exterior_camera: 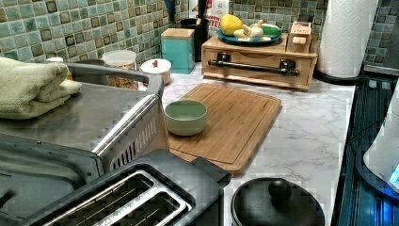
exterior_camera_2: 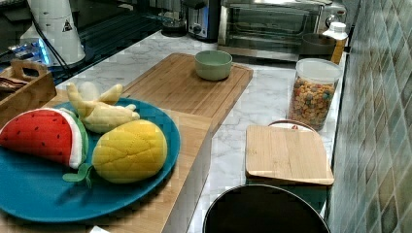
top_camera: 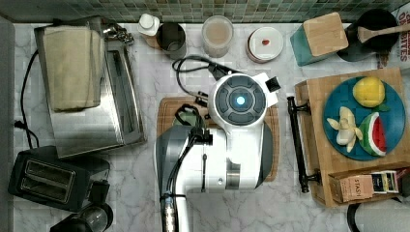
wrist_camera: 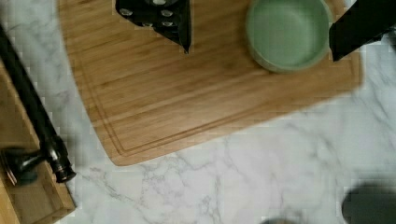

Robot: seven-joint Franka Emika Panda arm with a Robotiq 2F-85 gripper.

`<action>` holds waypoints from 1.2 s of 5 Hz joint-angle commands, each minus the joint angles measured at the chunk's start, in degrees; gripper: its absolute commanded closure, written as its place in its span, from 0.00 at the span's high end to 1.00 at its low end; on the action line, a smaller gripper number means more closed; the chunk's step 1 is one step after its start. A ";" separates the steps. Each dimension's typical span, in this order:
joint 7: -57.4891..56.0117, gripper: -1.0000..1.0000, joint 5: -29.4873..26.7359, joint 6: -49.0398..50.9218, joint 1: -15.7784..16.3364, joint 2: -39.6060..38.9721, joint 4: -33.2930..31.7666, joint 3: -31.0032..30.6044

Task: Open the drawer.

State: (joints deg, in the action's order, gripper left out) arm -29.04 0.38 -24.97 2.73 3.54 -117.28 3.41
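Counter stock as I read it from my station:

1. Drawer [exterior_camera: 258, 78]: shut, its front flush in a low bamboo unit [top_camera: 314, 150] at the top view's right edge and at the back of the counter [exterior_camera: 306, 136] in the left view.
2. Bar handle [top_camera: 296, 140]: long, black, running across the drawer front. I also see one end of it in the wrist view [wrist_camera: 32, 116].
3. Blue plate [top_camera: 399, 116]: on top of the unit, carrying plush fruit: watermelon slice [exterior_camera_2: 41, 133], banana [exterior_camera_2: 99, 109] and a yellow fruit [exterior_camera_2: 128, 150].
4. Cutting board [exterior_camera: 230, 117]: flat on the counter, near the drawer front but apart from it.
5. Green bowl [exterior_camera: 185, 117]: upright on the board's corner farthest from the drawer.
6. Arm [top_camera: 239, 101]: above the board in the top view.
7. Jaws: released, spread wide above the board and bowl, grasping nothing, clear of the handle.
8. Toaster oven [top_camera: 96, 116]: at the top view's left, with a folded towel [top_camera: 72, 65] on it.
9. Teal block [exterior_camera: 178, 47]: against the tiled wall, just beside the unit.
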 commanded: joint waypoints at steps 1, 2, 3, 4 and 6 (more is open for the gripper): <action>-25.30 1.00 3.10 -11.51 -5.22 5.30 -12.49 7.02; -26.89 1.00 7.29 -14.26 -5.95 6.15 -14.88 7.20; -31.45 1.00 9.19 -17.07 -6.28 5.73 -15.88 9.04; -30.57 1.00 13.96 -23.53 -6.99 7.33 -20.70 9.13; -25.78 1.00 17.91 -29.49 -8.14 4.34 -23.62 8.10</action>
State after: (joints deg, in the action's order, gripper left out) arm -54.69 16.31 -54.27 -6.60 7.76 -138.76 12.47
